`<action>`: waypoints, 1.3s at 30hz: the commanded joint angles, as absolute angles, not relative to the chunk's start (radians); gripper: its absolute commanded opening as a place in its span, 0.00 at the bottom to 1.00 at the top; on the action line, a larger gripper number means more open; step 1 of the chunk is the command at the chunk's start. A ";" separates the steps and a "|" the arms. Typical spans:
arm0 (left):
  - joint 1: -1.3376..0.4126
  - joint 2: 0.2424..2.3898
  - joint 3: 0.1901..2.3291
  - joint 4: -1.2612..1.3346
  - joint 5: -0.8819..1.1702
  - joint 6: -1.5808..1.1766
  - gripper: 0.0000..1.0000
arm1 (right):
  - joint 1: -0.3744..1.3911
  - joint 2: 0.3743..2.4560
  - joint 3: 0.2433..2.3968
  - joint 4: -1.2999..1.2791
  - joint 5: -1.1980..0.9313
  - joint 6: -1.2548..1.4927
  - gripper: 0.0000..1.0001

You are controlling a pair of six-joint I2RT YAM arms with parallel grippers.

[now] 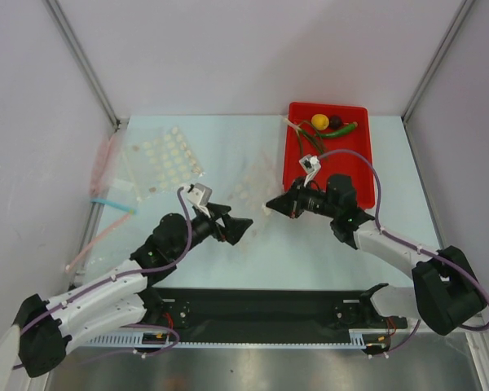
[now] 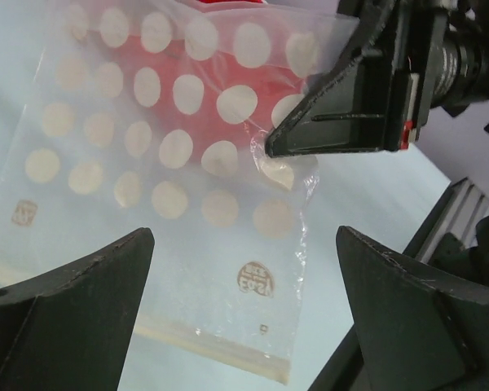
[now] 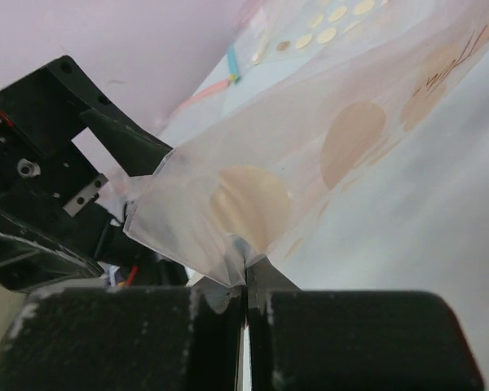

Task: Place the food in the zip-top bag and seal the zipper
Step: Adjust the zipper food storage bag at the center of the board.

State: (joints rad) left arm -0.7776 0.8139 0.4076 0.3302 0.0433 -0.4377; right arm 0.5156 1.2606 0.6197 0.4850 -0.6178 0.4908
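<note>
round stamp [image 2: 255, 279], square mark [image 2: 23, 213] on zip-top bag [image 2: 122, 236]; neither legible.

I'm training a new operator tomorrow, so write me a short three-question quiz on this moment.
1. True or false: the food is already inside the zip-top bag.
2. Which gripper is shut on the bag? A) left B) right C) both
3. Fill in: the lemon-like ball lies in the red ____.

Key:
1. False.
2. B: the right gripper pinches the bag, and the left gripper is open.
3. tray.
</note>
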 commanded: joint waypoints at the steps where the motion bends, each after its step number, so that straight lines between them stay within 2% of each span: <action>1: -0.854 0.827 0.440 0.377 -0.067 -0.270 1.00 | 0.456 1.278 0.655 0.525 -0.802 0.612 0.00; 6: -0.980 0.864 0.348 0.562 -0.263 -0.028 1.00 | 0.402 1.266 0.686 0.367 -0.780 0.528 0.00; 11: -0.985 0.894 0.316 0.607 -0.307 0.072 1.00 | 0.367 1.285 0.730 0.223 -0.745 0.454 0.00; 16: -0.985 0.867 0.284 0.598 -0.354 0.153 1.00 | 0.321 1.360 0.764 0.166 -0.805 0.434 0.00; 28: -0.985 0.977 0.321 0.528 -0.313 0.264 0.97 | 0.253 1.408 0.776 0.121 -0.824 0.422 0.00; 35: -0.985 1.100 0.385 0.443 -0.215 0.333 0.88 | 0.238 1.417 0.776 0.127 -0.844 0.430 0.00; 39: -0.985 1.118 0.407 0.425 -0.207 0.347 0.87 | 0.236 1.416 0.775 0.126 -0.842 0.433 0.00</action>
